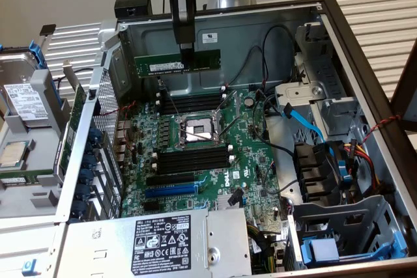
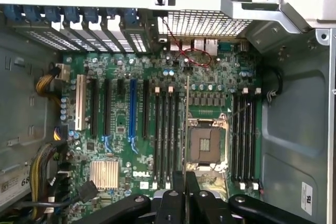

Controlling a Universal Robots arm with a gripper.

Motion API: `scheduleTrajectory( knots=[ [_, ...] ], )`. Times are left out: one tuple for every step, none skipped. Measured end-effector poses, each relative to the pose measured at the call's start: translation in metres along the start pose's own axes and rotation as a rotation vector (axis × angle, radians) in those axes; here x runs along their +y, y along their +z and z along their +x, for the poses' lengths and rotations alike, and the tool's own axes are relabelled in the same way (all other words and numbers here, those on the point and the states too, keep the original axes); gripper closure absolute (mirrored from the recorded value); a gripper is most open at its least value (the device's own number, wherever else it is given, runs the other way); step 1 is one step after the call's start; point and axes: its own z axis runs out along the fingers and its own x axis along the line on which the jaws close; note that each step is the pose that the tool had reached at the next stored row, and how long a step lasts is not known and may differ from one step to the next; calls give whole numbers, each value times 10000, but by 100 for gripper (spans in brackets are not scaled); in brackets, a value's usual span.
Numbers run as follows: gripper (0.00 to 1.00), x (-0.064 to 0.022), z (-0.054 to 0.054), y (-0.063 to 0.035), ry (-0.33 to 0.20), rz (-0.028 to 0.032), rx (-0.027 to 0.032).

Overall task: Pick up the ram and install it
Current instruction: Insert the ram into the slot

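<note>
While the tool (image 1: 187, 53) is clamped on the ram (image 1: 159, 66), the stick hangs level inside the open computer case (image 1: 260, 37), above the motherboard (image 1: 254, 161) and clear of it, with black memory slots (image 1: 192, 103) flanking the CPU socket (image 1: 199, 128) below. The case lies on a pale slatted bench (image 1: 381, 11) beside a hard drive (image 1: 19, 99) at the exterior view's left. The wrist view presents the ram (image 2: 187, 119) edge-on, alongside the socket.
</note>
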Motion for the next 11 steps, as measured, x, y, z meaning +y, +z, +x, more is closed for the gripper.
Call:
scheduleTrajectory(
  knots=[
    [87,-1,4,9,12,-1,-2],
    [87,-1,8,17,22,0,-2],
    [87,-1,12,19,23,0,-1],
    [87,-1,13,21,24,-1,0],
    [87,-1,13,23,25,-2,2],
    [87,-1,13,25,25,-2,2],
    [87,-1,13,28,25,-1,1],
    [87,-1,13,34,24,1,0],
    [87,-1,13,43,24,2,-1],
    [87,-2,14,56,24,3,2],
    [87,-2,14,69,23,9,5]
  ],
)
